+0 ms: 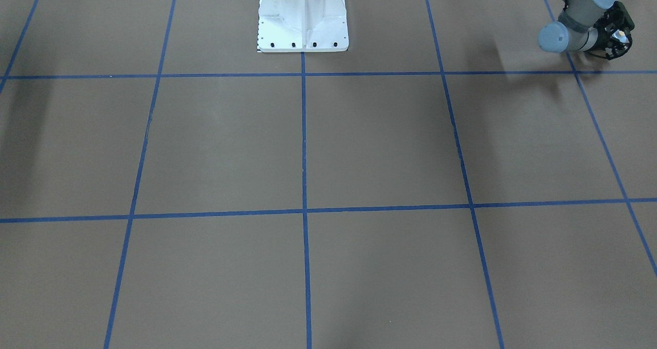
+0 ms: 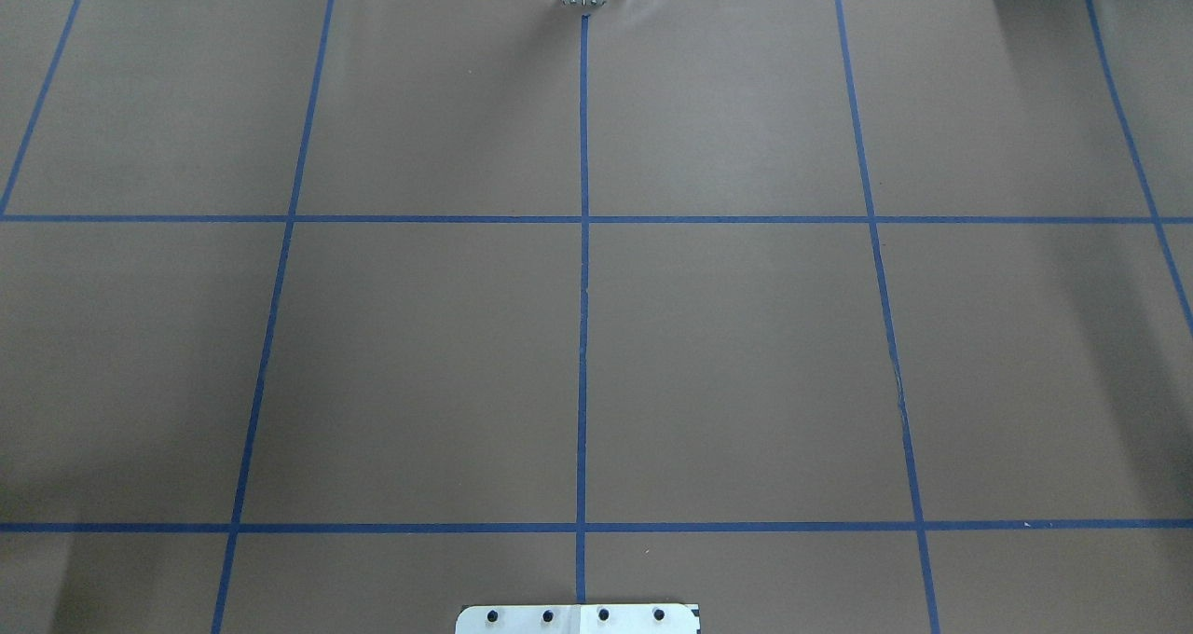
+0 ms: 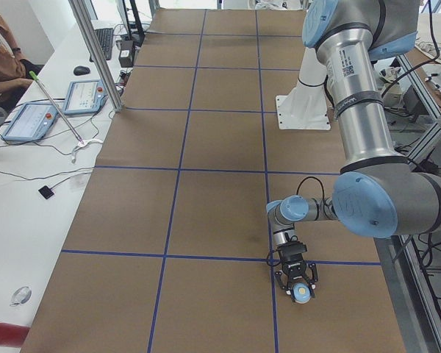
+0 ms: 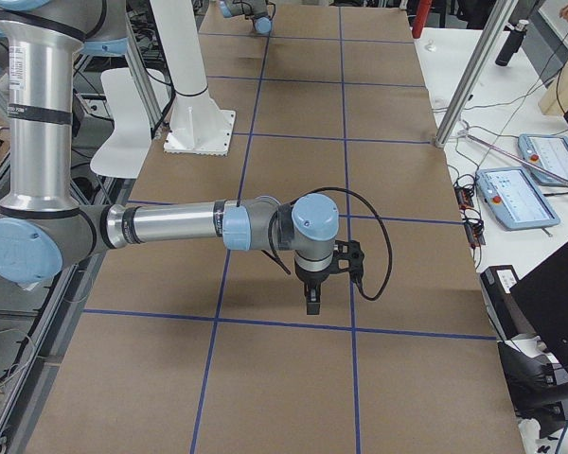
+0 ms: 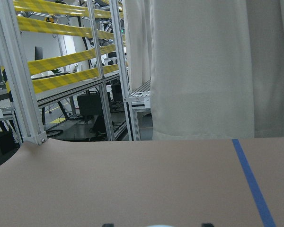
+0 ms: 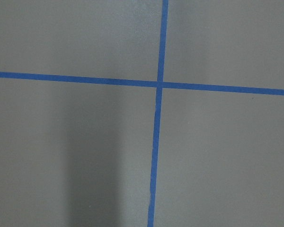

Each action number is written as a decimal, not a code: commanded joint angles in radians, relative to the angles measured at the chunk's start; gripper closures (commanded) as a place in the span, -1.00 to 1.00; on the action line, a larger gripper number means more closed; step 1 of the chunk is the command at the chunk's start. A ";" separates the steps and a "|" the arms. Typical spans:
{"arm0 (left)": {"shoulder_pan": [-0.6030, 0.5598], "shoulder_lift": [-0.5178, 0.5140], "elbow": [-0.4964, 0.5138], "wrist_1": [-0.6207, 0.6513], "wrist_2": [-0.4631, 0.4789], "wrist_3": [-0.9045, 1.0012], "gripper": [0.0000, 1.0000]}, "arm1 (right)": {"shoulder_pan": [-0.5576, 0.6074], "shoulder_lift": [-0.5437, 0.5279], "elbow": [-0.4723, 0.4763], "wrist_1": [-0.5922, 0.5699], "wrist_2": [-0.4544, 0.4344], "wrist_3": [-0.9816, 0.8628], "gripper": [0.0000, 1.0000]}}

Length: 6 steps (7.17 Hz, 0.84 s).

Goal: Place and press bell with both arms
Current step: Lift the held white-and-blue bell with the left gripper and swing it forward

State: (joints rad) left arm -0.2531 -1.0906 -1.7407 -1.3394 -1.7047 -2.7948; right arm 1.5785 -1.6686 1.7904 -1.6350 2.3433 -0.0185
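The light-blue bell (image 3: 302, 293) with its cream button sits between the fingers of my left gripper (image 3: 297, 283). The gripper lies low and level over the brown table near its left end. In the front-facing view the left gripper (image 1: 619, 31) is at the top right with a pale spot in its jaws. The left wrist view shows only a pale sliver of the bell (image 5: 158, 226) at its bottom edge. My right gripper (image 4: 312, 303) points down over a blue tape line; I cannot tell whether it is open or shut. The overhead view shows neither gripper.
The white pedestal base (image 1: 303, 20) stands at the robot's edge of the table (image 2: 578, 618). Blue tape lines form a grid on the brown paper, with a crossing (image 6: 158, 84) under the right wrist. Tablets (image 3: 29, 121) and an aluminium post (image 3: 95, 51) are on the operators' side.
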 commanded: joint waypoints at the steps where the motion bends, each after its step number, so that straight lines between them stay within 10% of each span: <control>1: -0.087 0.055 -0.069 0.000 0.069 0.174 1.00 | 0.000 0.000 0.000 -0.002 0.007 0.000 -1.00; 6: -0.599 -0.295 -0.031 -0.001 0.456 0.864 1.00 | 0.000 0.004 -0.011 -0.006 -0.002 0.011 -1.00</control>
State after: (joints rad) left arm -0.7589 -1.2840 -1.7974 -1.3392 -1.3121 -2.0899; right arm 1.5785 -1.6648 1.7817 -1.6399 2.3423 -0.0111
